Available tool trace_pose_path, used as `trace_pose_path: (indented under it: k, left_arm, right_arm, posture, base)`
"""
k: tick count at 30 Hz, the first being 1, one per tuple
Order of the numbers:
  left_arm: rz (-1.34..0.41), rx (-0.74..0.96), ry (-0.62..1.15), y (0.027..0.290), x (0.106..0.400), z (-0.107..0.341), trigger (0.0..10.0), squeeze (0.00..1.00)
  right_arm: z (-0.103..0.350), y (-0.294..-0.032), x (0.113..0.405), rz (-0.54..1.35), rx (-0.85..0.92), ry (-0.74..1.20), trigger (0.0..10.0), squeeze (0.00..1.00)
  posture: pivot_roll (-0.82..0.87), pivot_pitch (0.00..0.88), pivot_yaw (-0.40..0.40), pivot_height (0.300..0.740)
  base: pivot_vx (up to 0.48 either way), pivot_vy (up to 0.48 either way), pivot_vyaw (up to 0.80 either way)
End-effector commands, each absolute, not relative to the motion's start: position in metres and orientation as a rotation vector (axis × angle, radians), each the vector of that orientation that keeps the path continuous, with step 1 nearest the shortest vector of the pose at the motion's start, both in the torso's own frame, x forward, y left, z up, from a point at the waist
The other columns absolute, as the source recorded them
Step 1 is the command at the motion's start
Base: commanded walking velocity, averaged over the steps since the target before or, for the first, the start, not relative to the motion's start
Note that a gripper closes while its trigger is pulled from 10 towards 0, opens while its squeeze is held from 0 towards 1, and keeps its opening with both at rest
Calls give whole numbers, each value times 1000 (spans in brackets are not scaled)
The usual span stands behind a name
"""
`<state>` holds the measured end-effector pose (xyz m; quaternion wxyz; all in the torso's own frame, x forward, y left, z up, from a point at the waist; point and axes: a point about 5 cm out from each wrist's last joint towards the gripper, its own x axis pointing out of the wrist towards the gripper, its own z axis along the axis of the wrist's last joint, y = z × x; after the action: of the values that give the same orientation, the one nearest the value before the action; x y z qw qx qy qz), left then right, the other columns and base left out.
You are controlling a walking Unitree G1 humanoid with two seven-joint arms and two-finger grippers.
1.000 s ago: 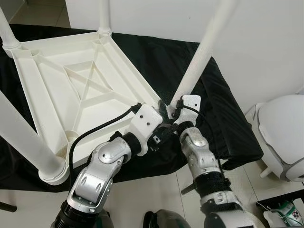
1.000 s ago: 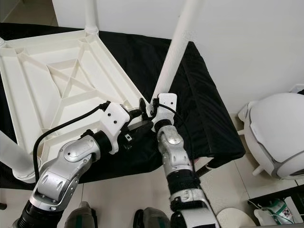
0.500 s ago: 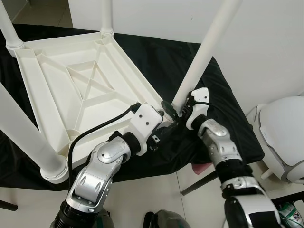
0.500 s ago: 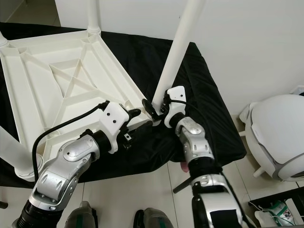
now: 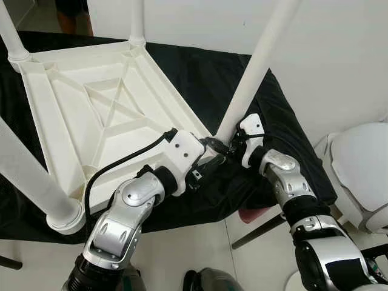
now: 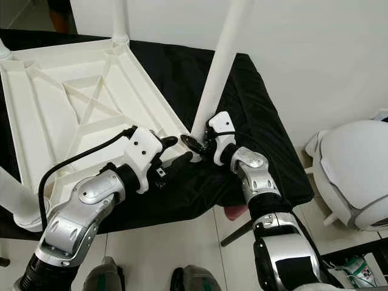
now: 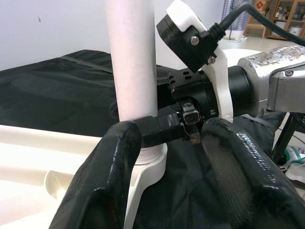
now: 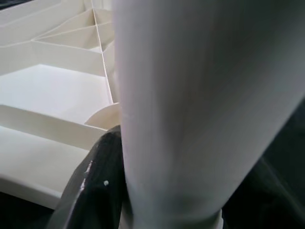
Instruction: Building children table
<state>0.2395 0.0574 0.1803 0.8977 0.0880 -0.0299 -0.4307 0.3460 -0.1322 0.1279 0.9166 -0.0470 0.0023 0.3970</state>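
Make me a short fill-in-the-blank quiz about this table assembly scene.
1. The white table lies ____ on the black cloth.
2. The right pincer grips a table leg near its ____.
3. The left pincer is ____.

Missing words: upside down; base; open

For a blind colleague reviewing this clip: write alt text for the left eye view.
An upturned white plastic table lies on a black cloth, legs pointing up. The right gripper clasps the base of the near-right leg, and the left gripper reaches toward the same corner.
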Motion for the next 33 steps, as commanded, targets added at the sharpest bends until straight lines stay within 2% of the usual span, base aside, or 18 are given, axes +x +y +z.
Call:
trace_pose_path:
  k: [1, 7, 8, 10, 11, 15, 19, 23, 24, 27, 31, 33]
  left_arm:
    - [-866, 182, -70, 57, 240, 183, 10000, 0]
    - [-867, 182, -68, 57, 239, 182, 10000, 0]
    - [-868, 182, -67, 57, 239, 182, 10000, 0]
    - [-868, 182, -67, 57, 239, 182, 10000, 0]
    - [-871, 181, -66, 57, 239, 182, 10000, 0]
    - [-872, 181, -65, 58, 238, 182, 10000, 0]
    - [-876, 180, -63, 57, 238, 182, 10000, 0]
    - [-886, 176, -62, 55, 238, 182, 10000, 0]
    - [-886, 176, -62, 55, 238, 182, 10000, 0]
    - [-893, 175, -62, 55, 238, 182, 10000, 0]
    - [-895, 176, -61, 55, 238, 182, 10000, 0]
    - [-895, 174, -60, 55, 237, 181, 10000, 0]
  right_arm:
    - [127, -136, 346, 831, -118, 10, 0, 0]
    - [124, -137, 344, 828, -114, 11, 0, 0]
    - [122, -136, 344, 815, -105, 14, 980, 0]
    - [122, -136, 344, 815, -105, 14, 980, 0]
    - [120, -134, 342, 793, -99, 18, 10000, 0]
    - [118, -131, 341, 752, -92, 22, 10000, 0]
    - [118, -122, 341, 626, -89, 16, 10000, 0]
    - [123, -100, 337, 335, 55, 14, 10000, 0]
    - [123, -100, 337, 335, 55, 14, 10000, 0]
    - [122, -96, 329, 167, 66, 10, 10000, 0]
    - [121, -91, 327, 133, 71, 16, 10000, 0]
    - [121, -82, 324, 175, 83, 21, 10000, 0]
  posture:
    - [16, 22, -119, 740]
    - [17, 22, -117, 740]
    - [17, 22, -117, 740]
    - [17, 22, -117, 740]
    - [15, 26, -114, 740]
    - [14, 28, -113, 740]
    - [5, 30, -109, 740]
    - [-3, 28, -104, 740]
    - [-3, 28, -104, 740]
    - [-1, 30, -107, 740]
    - [-1, 29, -108, 740]
    - [2, 27, -110, 740]
  base:
    - [0, 0, 0]
    - [0, 0, 0]
    - [0, 0, 0]
    - [0, 0, 0]
    - [0, 0, 0]
    - [0, 0, 0]
    - [0, 0, 0]
    - [0, 0, 0]
    - [0, 0, 0]
    - [0, 0, 0]
    - [0, 0, 0]
    - [0, 0, 0]
